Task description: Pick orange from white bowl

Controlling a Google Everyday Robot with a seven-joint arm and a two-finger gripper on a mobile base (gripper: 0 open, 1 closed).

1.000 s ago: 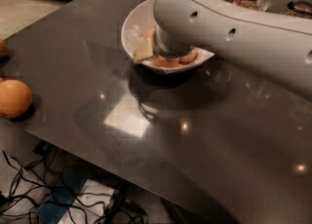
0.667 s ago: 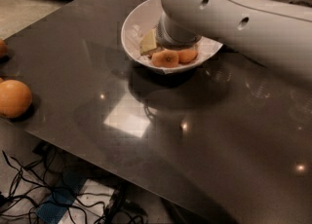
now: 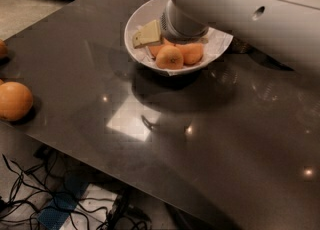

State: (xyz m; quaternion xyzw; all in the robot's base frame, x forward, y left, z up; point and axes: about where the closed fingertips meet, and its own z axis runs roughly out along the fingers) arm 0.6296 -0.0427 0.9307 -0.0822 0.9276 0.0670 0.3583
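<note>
Several oranges (image 3: 170, 57) in white bowl (image 3: 136, 20) beneath end effector (image 3: 181, 25)

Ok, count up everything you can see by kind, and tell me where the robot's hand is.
White bowl: 1
Oranges in the bowl: 2 clear, perhaps a third behind
Loose oranges: 2, at the left of the table, one cut off
Pale gripper finger: 1
Hand: 1, down in the bowl, mostly hidden by the arm
Total: 7
</note>
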